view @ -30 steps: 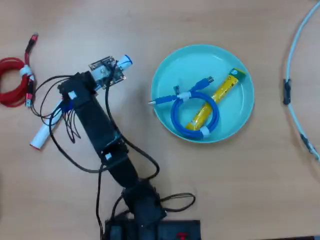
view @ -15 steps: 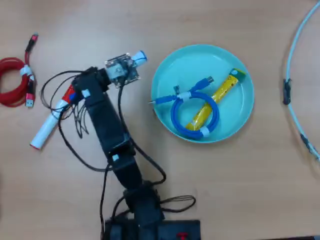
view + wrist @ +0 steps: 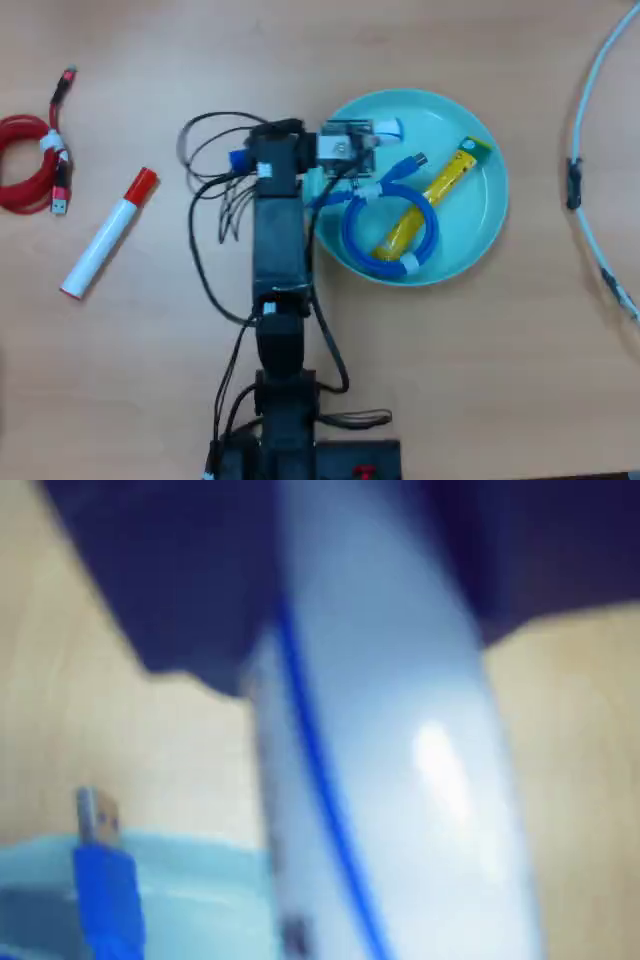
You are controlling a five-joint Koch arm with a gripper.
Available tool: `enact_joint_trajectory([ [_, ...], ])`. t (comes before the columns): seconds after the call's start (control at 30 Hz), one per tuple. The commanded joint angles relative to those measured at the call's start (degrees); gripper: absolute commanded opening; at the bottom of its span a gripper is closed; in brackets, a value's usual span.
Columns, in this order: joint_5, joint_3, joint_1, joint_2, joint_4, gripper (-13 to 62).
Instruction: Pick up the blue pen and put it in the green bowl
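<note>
Overhead view, left to right: red cable [image 3: 30,150], red-capped marker [image 3: 107,234] on the desk [image 3: 480,380], untouched. The tool [image 3: 352,140] is over the far-left rim of the green bowl [image 3: 475,215]. It grips the blue pen [image 3: 400,780], jaws closed on the barrel; a blue tip [image 3: 388,128] shows over the bowl. Carry step nearly done, I judge; next: clear the blue cable [image 3: 385,225] and yellow tube [image 3: 430,195], then release.
</note>
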State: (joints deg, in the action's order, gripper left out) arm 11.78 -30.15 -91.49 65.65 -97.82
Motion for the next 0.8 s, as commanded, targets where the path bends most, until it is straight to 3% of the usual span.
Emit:
enact_joint_trajectory([
  [0.0, 1.05, 5.89, -4.66, 4.31, 2.55, -7.4],
  [0.3, 1.05, 6.15, -18.19, 0.53, 8.17, -6.8],
  [0.77, 3.16, 6.06, -22.24, -13.97, 20.74, -6.8],
])
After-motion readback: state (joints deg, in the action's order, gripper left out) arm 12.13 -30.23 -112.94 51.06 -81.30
